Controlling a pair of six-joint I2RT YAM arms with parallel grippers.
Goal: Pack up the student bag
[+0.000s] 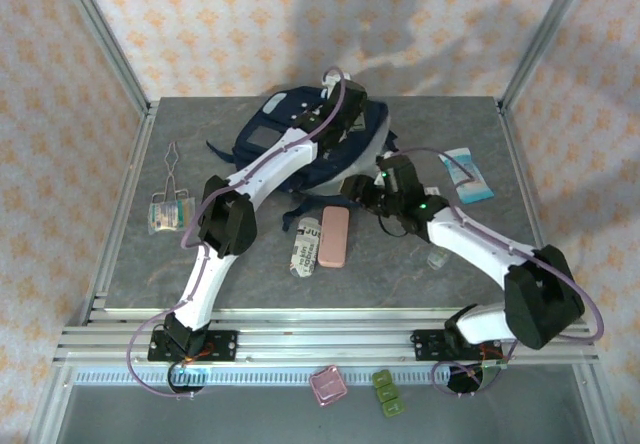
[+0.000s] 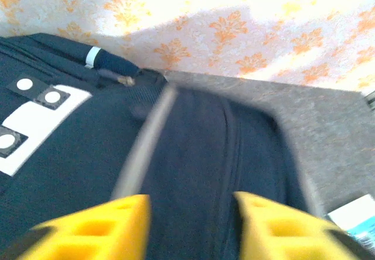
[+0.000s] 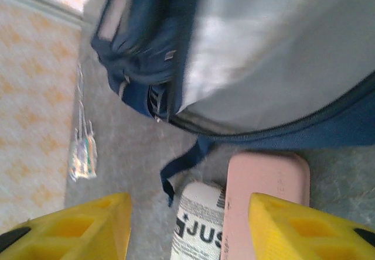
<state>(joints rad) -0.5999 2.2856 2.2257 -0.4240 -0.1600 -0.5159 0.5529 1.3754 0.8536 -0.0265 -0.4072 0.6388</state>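
Spotter: Where does the student bag (image 1: 290,129) sit for you?

Operator: At the back of the tabletop (image 1: 420,124), near the middle, lying with its front panel folded back and its straps trailing toward me. My left end effector (image 2: 193,225) is over its upper end, close above the dark fabric. Its fingers are partly apart, with a raised fold of the fabric between them. That wrist picture is smeared, so I won't swear to contact.

Spotter: And the right?

Operator: The right end effector (image 3: 190,225) hangs with its fingers well spread and empty, just off the bag's near edge. Below it are a pink case (image 1: 335,236) and a printed roll (image 1: 305,247), side by side and touching as far as I can tell.

Spotter: So what is the step?

Operator: I judge it as getting the bag open and held so the first item can go in. From the right wrist I see a zip line (image 3: 275,132) along the bag's edge, and the pale lining showing inside.

Spotter: How would you do it well?

Operator: I'd have the left take one layer of fabric beside the zip, not a thick fold, and lift just enough to hold a gap. With the right I'd take the pink case across its narrow width, coming straight down so no finger lands on the roll. A loose strap (image 3: 183,163) lies next to both items. I'd keep clear of it, or it may drag the bag.
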